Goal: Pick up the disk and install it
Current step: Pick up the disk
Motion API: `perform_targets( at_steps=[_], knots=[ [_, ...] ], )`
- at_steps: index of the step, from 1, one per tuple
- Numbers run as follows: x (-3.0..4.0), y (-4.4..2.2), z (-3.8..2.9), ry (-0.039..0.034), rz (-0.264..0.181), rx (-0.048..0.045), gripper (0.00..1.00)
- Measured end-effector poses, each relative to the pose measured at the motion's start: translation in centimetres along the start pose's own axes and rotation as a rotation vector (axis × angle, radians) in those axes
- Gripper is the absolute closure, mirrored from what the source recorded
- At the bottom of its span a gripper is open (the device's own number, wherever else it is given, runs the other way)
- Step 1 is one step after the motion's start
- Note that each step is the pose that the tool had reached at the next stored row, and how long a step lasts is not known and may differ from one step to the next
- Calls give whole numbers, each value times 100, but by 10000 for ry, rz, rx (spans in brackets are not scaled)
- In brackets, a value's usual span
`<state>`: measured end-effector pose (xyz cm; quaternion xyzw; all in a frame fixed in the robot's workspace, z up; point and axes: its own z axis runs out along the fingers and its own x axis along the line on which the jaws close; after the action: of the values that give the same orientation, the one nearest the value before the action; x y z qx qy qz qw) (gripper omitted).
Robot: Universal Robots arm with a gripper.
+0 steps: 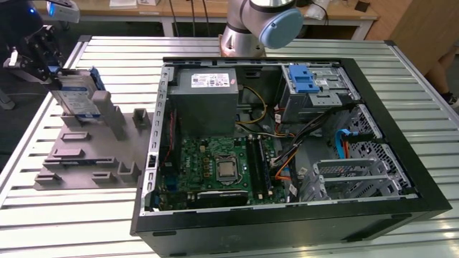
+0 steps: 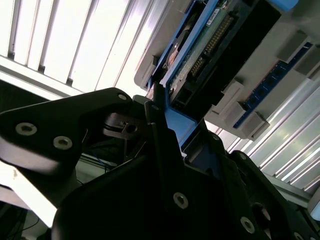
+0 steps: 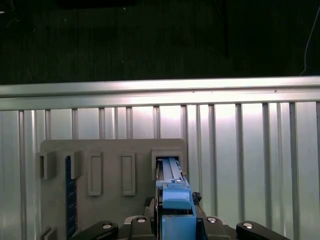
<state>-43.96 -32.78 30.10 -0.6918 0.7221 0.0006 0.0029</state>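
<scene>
The disk [image 1: 77, 97], silver with a blue-and-white label in a blue carrier, stands on edge in a slot of the grey fixture [image 1: 93, 145] at the exterior view's left. My gripper [image 1: 55, 76] comes in from the upper left and is shut on the disk's upper edge. In the first wrist view the blue carrier [image 3: 175, 197] sits between the black fingers [image 3: 156, 220], with its far end in the fixture slot [image 3: 169, 156]. In the second wrist view the disk's green circuit board side [image 2: 207, 42] shows just beyond my gripper [image 2: 162, 120].
An open black computer case [image 1: 387, 161] lies at the exterior view's right, holding a grey power supply [image 1: 208, 88], a motherboard [image 1: 222, 166] and a drive cage with a blue caddy [image 1: 304, 79]. The arm's base [image 1: 258, 21] stands behind it. Everything rests on a slatted metal table [image 1: 72, 220].
</scene>
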Motion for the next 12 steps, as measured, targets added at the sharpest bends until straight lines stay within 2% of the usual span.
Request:
perform_targets(
  at_steps=[12],
  knots=[
    [0,0,-42,0,0,-1,64]
  ],
)
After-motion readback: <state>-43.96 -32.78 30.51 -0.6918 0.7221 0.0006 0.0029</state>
